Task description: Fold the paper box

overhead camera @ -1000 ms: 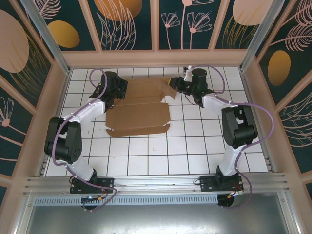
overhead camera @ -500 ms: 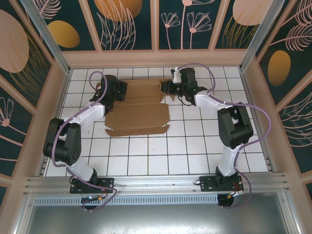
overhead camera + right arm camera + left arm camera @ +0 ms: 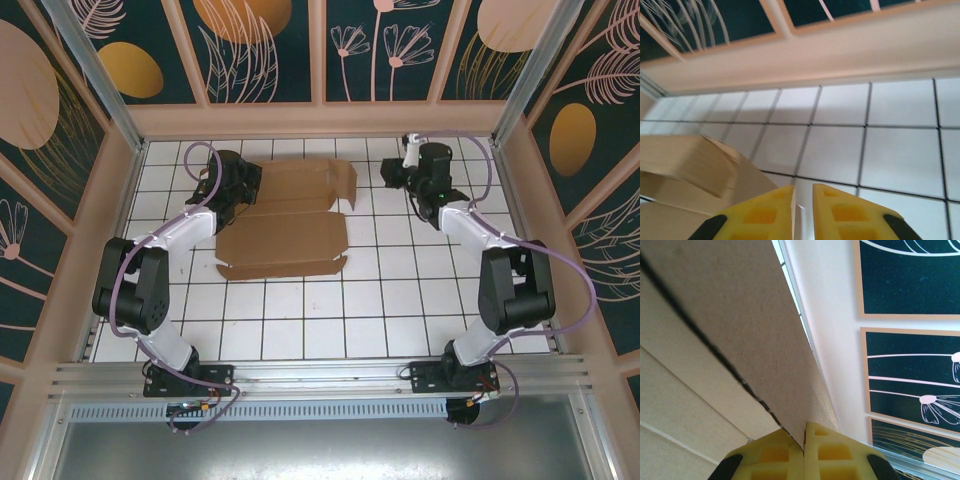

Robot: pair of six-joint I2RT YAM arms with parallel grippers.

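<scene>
The left pincer (image 3: 246, 189) is clamping the box's (image 3: 285, 240) upper-left edge; the right pincer (image 3: 390, 176), barely parted and empty, is hovering to its right.

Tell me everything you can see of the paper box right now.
The paper box is plain brown cardboard, unprinted, a die-cut sheet lying mostly flat on the white tiled table, with creases and end tabs showing. Its far part looks partly raised. The left gripper pinches its far-left edge; the right gripper sits apart from it.
</scene>
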